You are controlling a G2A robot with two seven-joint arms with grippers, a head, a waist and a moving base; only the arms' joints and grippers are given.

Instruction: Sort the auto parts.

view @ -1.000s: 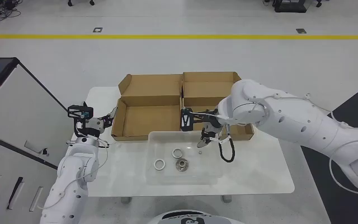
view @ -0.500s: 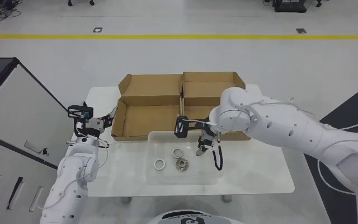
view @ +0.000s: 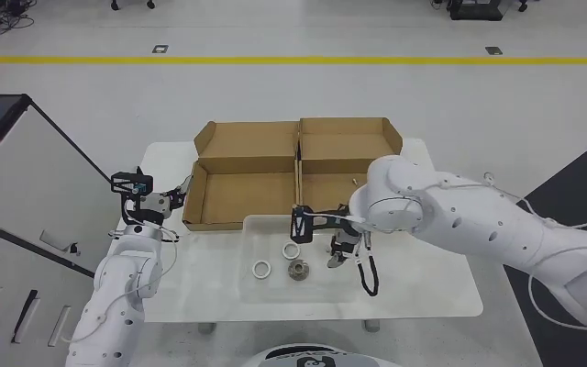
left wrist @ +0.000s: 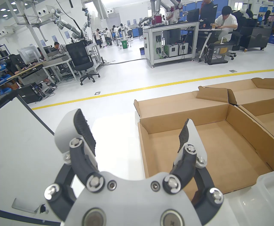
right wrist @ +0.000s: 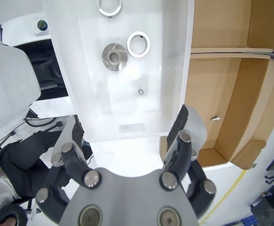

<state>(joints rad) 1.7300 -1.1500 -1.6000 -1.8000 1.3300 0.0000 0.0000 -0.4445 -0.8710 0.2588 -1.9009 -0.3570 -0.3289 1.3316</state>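
A clear plastic bin (view: 275,226) at the table's middle holds two metal rings (right wrist: 138,44) (right wrist: 109,7), a grey flange disc (right wrist: 114,57) and a small bolt (right wrist: 140,92). In the top view the rings (view: 291,250) (view: 260,270) and the disc (view: 297,270) lie left of my right gripper (view: 338,256). That gripper (right wrist: 128,128) hangs open and empty over the bin's right end. Another small bolt (right wrist: 215,118) lies in the right cardboard box (view: 344,156). My left gripper (left wrist: 134,130) is open and empty beside the left cardboard box (left wrist: 214,149), over the table's left end (view: 179,195).
Both cardboard boxes stand side by side behind the bin with their lids open toward the back. A slanted white board (view: 46,174) stands left of the table. The white table (view: 431,275) has bare surface right of the bin.
My right arm has swung from above the right cardboard box toward the front, and its gripper is now over the bin's right end. The left arm has not moved.
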